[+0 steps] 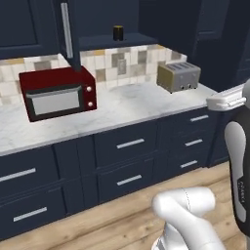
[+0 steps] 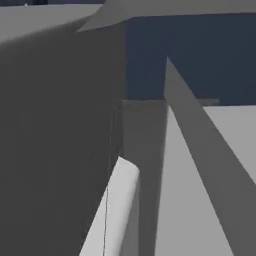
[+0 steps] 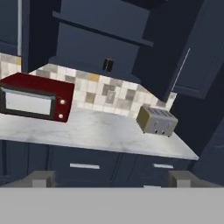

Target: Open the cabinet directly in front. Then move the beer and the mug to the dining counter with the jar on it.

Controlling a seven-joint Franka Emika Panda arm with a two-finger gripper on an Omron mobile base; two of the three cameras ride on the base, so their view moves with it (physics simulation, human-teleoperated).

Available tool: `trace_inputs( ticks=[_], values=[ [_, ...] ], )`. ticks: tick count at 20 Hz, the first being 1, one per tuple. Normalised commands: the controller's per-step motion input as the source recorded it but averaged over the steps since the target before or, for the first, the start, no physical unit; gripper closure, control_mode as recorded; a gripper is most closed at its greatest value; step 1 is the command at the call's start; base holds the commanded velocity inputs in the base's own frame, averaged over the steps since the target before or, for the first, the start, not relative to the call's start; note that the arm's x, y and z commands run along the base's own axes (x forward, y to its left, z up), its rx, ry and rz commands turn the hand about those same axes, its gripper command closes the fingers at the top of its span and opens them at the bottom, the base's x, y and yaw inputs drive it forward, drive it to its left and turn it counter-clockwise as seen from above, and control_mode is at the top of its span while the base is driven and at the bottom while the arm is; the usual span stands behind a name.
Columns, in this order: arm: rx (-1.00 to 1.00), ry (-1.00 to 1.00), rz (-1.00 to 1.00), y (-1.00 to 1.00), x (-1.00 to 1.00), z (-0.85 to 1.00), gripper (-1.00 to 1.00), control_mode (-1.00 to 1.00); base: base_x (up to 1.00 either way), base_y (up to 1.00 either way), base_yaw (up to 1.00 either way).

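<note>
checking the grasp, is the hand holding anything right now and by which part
Nothing is held: the hand is open and empty, away from the worktop.

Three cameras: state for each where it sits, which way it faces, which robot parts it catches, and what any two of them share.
Left base view: behind the arm's left, facing the marble worktop with the red microwave, toaster, open cabinet and mug; white arm links at lower right.
Right base view: behind the arm's right, blocked by blurred grey surfaces; a white arm part at the bottom.
Hand view: on the hand, tilted, facing the same wall; open gripper fingertips at the bottom.
Shared, left base and hand: microwave, toaster, worktop, mug.
</note>
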Motion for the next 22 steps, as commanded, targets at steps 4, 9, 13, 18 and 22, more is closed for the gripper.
trace_inputs(
  ticks=[4,9,13,18,22],
  values=[
    [0.0,0.0,0.0,0.0,0.0,0.0,-1.0,1.0,1.0,-0.13,0.01],
    [0.0,0.0,0.0,0.0,0.0,0.0,-1.0,1.0,1.0,0.0,0.02],
    [0.0,0.0,0.0,0.0,0.0,0.0,-1.0,1.0,0.99,-0.1,0.13],
    [0.0,0.0,0.0,0.0,0.0,0.0,-1.0,1.0,0.42,-0.37,0.21],
    [0.0,0.0,0.0,0.0,0.0,0.0,-1.0,1.0,0.19,-0.36,0.0]
  ],
)
